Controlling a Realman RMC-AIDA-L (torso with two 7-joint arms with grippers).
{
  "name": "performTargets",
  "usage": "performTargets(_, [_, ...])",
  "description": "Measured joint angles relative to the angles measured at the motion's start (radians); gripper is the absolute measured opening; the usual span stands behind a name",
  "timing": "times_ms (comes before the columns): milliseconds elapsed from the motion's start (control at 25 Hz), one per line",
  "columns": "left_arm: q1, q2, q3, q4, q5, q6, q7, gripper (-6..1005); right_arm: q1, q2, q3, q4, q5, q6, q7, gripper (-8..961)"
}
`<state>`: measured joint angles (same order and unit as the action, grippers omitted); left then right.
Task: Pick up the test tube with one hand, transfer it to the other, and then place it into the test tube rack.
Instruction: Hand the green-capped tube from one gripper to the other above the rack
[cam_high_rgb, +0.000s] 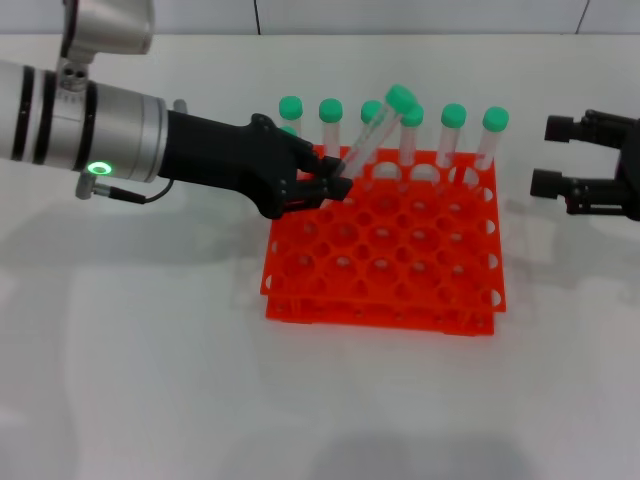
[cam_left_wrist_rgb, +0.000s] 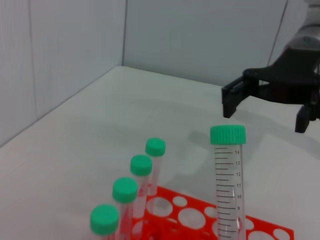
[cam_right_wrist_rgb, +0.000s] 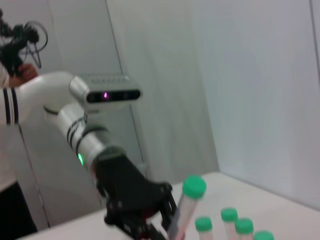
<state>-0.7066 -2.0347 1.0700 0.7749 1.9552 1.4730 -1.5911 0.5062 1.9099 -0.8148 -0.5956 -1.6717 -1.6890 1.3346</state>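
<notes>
Orange-red test tube rack (cam_high_rgb: 385, 250) sits on the white table (cam_high_rgb: 150, 380). At its back-left corner the left gripper (cam_high_rgb: 335, 185) pinches the lower end of the test tube (cam_high_rgb: 375, 135); this clear, graduated, green-capped tube leans, cap up and away from the gripper. Right of the rack, well apart, the right gripper (cam_high_rgb: 550, 155) hangs spread open.

White table (cam_high_rgb: 150, 380), bare matte top. Six spare green-capped tubes (cam_high_rgb: 453, 135) stand upright in one row toward the table's far side, roughly mid-width. Pale panelled wall (cam_left_wrist_rgb: 200, 35) rises right behind the table's far edge. A person's hand shows beyond the table.
</notes>
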Motion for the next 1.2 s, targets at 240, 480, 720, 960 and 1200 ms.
performTargets(240, [-0.03,-0.011,-0.002,-0.02,0.001,-0.004,0.032,229,0.014,0.023,0.001,0.075,0.099,-0.012,0.01,770])
performTargets(480, [-0.043,-0.023,0.0,-0.038,0.001,-0.013,0.048,233,0.042,0.069,0.0,0.201,0.176,-0.015,-0.089,767])
performTargets(720, [-0.044,-0.034,0.0,-0.039,-0.001,-0.014,0.056,238,0.068,0.11,-0.008,0.287,0.195,-0.008,-0.2,764])
performTargets(960, [-0.043,-0.043,0.0,-0.04,-0.006,-0.016,0.068,242,0.112,0.116,-0.008,0.398,0.236,-0.007,-0.284,762])
performTargets(1200, [-0.041,-0.046,-0.001,-0.052,-0.01,-0.016,0.082,247,0.144,0.117,-0.012,0.453,0.252,0.005,-0.322,759])
